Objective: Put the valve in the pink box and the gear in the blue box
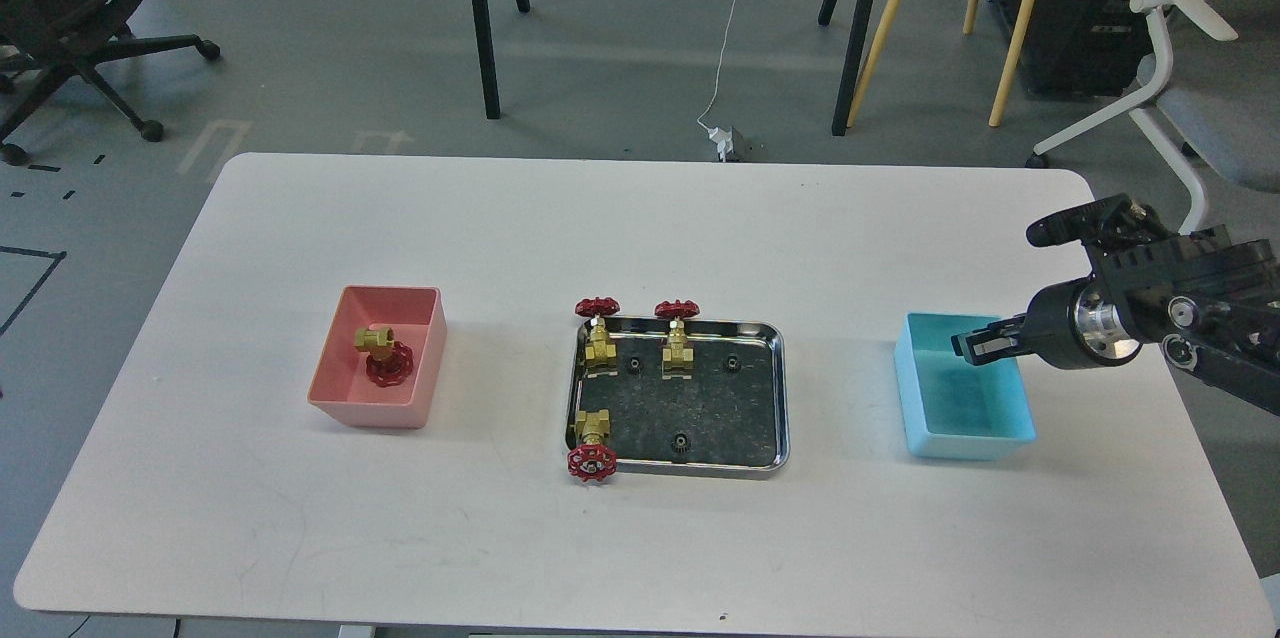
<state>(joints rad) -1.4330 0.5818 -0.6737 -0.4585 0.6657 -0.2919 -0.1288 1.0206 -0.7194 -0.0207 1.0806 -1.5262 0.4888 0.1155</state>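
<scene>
The pink box stands on the left of the table with one valve lying inside it. Three more valves with red handwheels rest on the steel tray in the middle, along with three small black gears. The blue box stands on the right; no gear shows inside it. My right gripper hovers over the blue box's far right part, pointing left. Its fingers are dark and close together, so I cannot tell if they hold anything. My left gripper is out of view.
The white table carries only the two boxes and the tray. Beyond the far edge are chair bases, stand legs and a cable on the floor. My right arm comes in over the table's right edge.
</scene>
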